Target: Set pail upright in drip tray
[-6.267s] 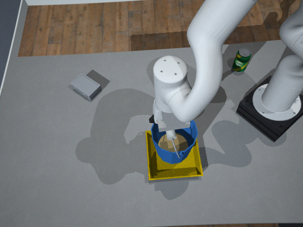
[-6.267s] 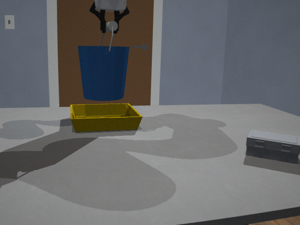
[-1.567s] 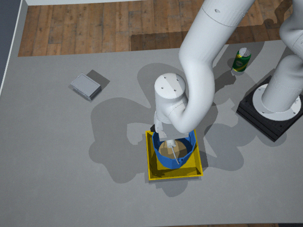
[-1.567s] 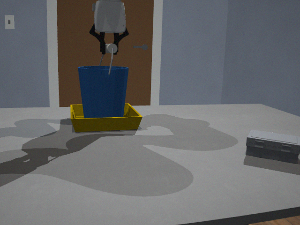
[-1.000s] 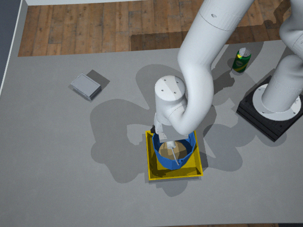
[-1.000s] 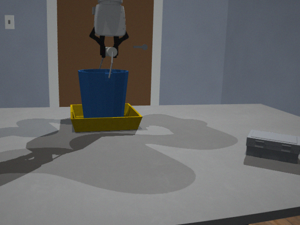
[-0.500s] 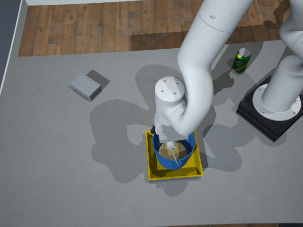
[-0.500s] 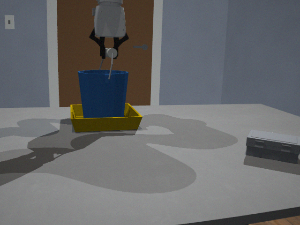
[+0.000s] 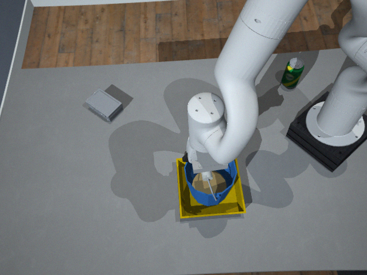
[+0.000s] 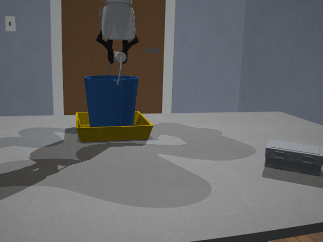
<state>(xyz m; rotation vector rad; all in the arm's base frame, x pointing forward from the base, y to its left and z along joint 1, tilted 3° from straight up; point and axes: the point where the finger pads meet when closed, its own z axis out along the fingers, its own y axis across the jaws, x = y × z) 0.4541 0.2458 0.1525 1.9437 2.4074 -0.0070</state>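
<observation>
A blue pail (image 10: 110, 101) stands upright inside the yellow drip tray (image 10: 113, 126), its lower part hidden behind the tray's front wall. In the top view the pail (image 9: 211, 185) shows its brown inside floor, within the tray (image 9: 211, 189). My gripper (image 10: 117, 56) is straight above the pail and shut on the white grip of its wire handle (image 10: 117, 55), which stands raised. The gripper's body (image 9: 204, 165) covers the pail's far rim from above. I cannot tell whether the pail's base touches the tray floor.
A grey case (image 10: 293, 157) lies at the right front of the table; it also shows in the top view (image 9: 104, 103). A green can (image 9: 292, 73) stands near the arm's black base (image 9: 330, 131).
</observation>
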